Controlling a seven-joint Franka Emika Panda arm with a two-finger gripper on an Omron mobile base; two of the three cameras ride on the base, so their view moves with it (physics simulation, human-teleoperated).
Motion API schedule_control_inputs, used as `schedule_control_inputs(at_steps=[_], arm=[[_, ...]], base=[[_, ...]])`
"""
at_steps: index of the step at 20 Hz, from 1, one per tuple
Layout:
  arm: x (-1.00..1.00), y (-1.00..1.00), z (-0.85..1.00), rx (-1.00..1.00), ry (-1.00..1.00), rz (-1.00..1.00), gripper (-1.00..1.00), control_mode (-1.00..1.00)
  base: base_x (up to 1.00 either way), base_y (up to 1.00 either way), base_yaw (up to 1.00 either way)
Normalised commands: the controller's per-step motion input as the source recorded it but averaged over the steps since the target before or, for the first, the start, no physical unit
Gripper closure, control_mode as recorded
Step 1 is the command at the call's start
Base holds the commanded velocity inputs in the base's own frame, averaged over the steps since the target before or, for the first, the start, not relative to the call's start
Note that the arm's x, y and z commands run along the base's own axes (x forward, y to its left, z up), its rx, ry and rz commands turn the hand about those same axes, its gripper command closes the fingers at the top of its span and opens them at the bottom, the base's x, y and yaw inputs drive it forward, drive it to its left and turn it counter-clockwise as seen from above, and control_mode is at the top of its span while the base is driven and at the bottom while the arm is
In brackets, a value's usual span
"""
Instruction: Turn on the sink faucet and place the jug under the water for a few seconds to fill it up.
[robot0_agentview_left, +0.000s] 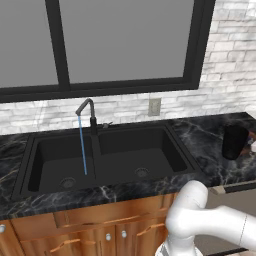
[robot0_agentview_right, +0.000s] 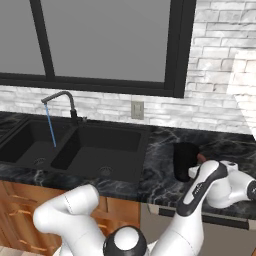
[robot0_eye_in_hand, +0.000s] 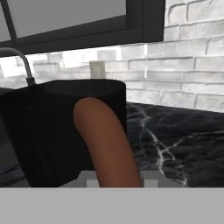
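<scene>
Reddish-brown handle, curved, directly ahead of the pincer and rising between its jaws; whether they have clamped it cannot be told. Black jug: upright on the marble worktop right of the sink, long axis vertical, handle turned toward the hand. Sink faucet: spout over the left basin, water running as a thin blue stream. Judgement: jug lies well right of the stream; carry goes leftward.

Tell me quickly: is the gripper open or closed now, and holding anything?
Gripper: at the jug's brown handle; open or closed cannot be told.
</scene>
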Motion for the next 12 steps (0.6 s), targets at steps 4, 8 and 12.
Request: schedule_control_inputs(at_steps=[4,8,12], arm=[[0.02,0.04,0.00,-0.01,0.01,0.02,1.00,-1.00],[0.02,0.00,-0.08,0.00,0.00,0.03,1.00,-1.00],[0.00,0.00,-0.12,0.00,0.00,0.02,1.00,-1.00]], base=[[0.00,0.00,0.00],[0.00,0.00,0.00],[0.00,0.00,0.00]])
